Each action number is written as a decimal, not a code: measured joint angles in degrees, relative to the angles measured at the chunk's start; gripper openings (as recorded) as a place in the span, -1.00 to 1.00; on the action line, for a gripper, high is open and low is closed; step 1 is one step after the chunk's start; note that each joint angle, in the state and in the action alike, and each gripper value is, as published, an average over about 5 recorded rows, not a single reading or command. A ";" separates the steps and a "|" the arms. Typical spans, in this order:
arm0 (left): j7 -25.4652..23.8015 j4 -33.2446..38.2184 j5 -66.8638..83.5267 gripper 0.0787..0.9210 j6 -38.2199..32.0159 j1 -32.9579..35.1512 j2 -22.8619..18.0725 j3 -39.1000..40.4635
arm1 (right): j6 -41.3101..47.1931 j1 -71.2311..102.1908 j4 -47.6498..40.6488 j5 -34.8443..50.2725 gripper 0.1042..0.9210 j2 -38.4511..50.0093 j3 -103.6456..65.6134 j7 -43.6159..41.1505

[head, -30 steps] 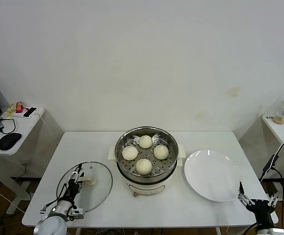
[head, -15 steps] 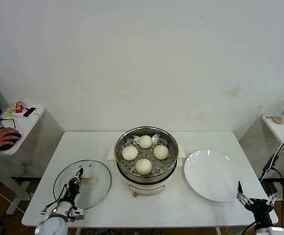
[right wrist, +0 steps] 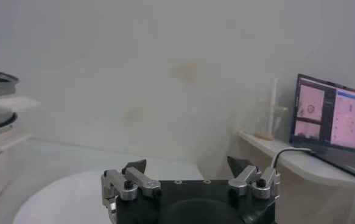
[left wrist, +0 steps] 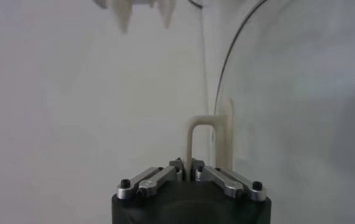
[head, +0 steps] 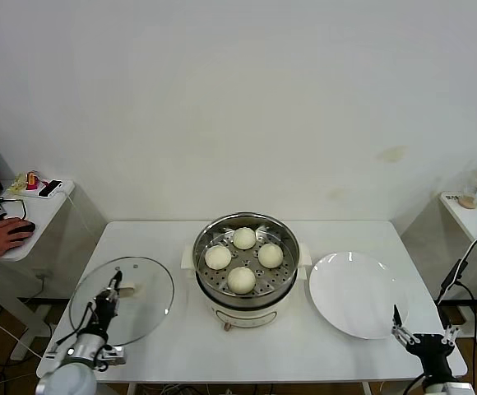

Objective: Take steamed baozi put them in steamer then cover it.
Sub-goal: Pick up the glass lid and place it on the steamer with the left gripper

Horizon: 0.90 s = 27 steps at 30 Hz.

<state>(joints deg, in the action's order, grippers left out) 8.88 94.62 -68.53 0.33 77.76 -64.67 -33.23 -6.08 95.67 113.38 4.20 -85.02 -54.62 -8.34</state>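
Four cream-white baozi [head: 242, 279] sit in the shiny steel steamer [head: 210, 281] on its cream pot base at the table's middle. The clear glass cover [head: 144, 288] is held up off the table at the front left, tilted. My left gripper [head: 111, 294] is shut on the cover's cream handle [left wrist: 196, 143]; the glass [left wrist: 287, 109] fills much of the left wrist view. My right gripper [head: 420, 337] is open and empty at the table's front right corner, also in the right wrist view [right wrist: 186, 167].
A flat white plate [head: 355, 294] lies right of the steamer. A side table [head: 33, 216] at far left holds a mouse and a person's hand. Another side table [head: 469, 210] stands at far right, with a laptop [right wrist: 332, 119] on it.
My left gripper has lifted the cover off the table and carried it left and up, tilting it. My right gripper has shifted slightly left, toward the plate.
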 measured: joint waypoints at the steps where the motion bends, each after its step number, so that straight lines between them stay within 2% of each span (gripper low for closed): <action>1: -0.37 0.91 0.55 -0.85 0.24 0.31 0.38 -0.52 | -0.02 0.01 -0.03 -0.10 0.76 0.02 0.12 -0.03; 9: -4.13 8.33 5.76 -0.85 2.71 2.30 3.85 -4.17 | -0.02 0.23 -0.08 -0.94 0.76 0.24 1.01 -0.23; 15: -7.48 13.88 9.22 -0.85 5.81 1.59 6.70 -3.67 | -0.34 0.22 -0.45 -1.91 0.76 -0.05 1.60 -0.28; 21: -10.44 17.14 10.86 -0.85 9.70 -2.43 9.21 1.48 | -0.59 0.29 -0.86 -3.72 0.76 -0.73 2.30 -0.16; 27: -13.71 17.97 10.20 -0.85 13.72 -9.35 9.56 9.97 | -0.50 -0.21 -1.15 -5.96 0.76 -1.52 2.96 -0.07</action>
<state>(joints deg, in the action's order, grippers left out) -4.83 112.60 -58.34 14.04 68.42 -55.10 -23.26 -6.58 95.46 112.23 -1.76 -86.54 -51.66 -8.41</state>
